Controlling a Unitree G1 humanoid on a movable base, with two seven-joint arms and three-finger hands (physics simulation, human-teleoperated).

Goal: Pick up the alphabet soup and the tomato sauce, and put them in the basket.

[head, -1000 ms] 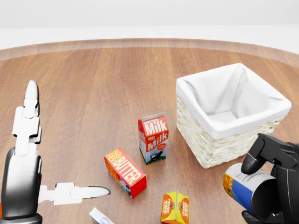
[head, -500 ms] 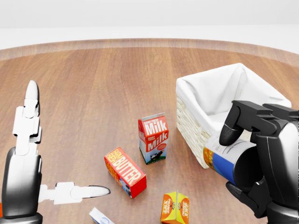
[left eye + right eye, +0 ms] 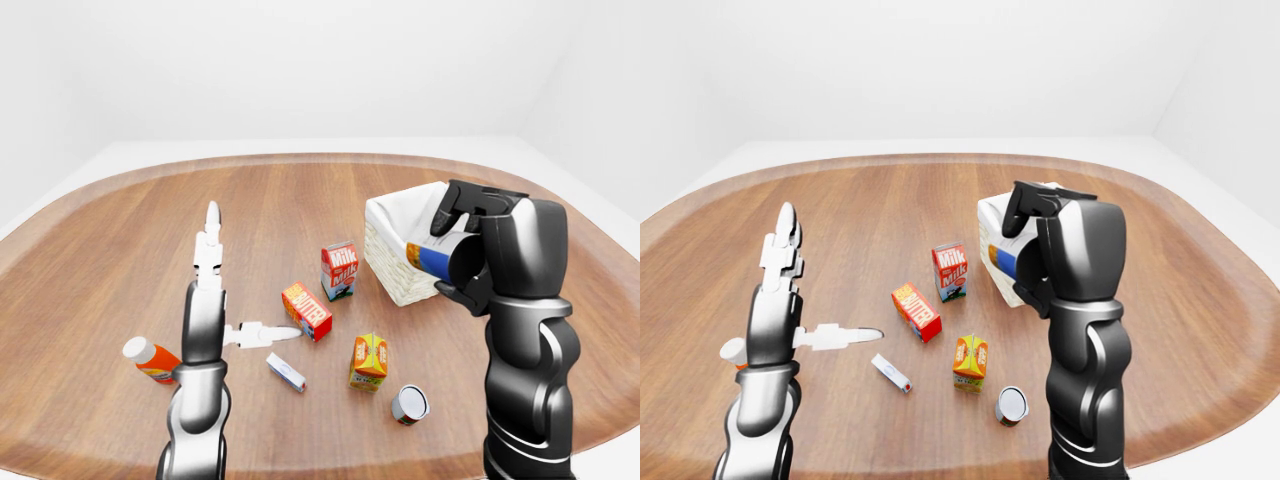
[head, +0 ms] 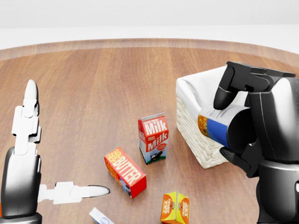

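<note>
Across the round wooden table (image 3: 120, 240), largest first: right hand (image 4: 243, 128), black, is raised at the head view's right, fingers wrapped round a can (image 4: 216, 127) held sideways, high in the air on the near side of the basket, not yet at it. Label is white, blue, orange; unreadable, so can't tell if soup or sauce. Left hand (image 4: 35, 154) is up at the left, fingers spread, holding nothing. Basket (image 4: 191, 119), white-lined wicker, sits right of centre, partly hidden by the right hand. Milk carton (image 4: 153, 138) stands just left of it, butter box (image 4: 124, 171) below-left, orange carton (image 3: 368, 361) lower. Second can (image 3: 409, 403) lies beside that carton. Orange bottle (image 3: 151, 359) lies at the left-eye view's left.
</note>
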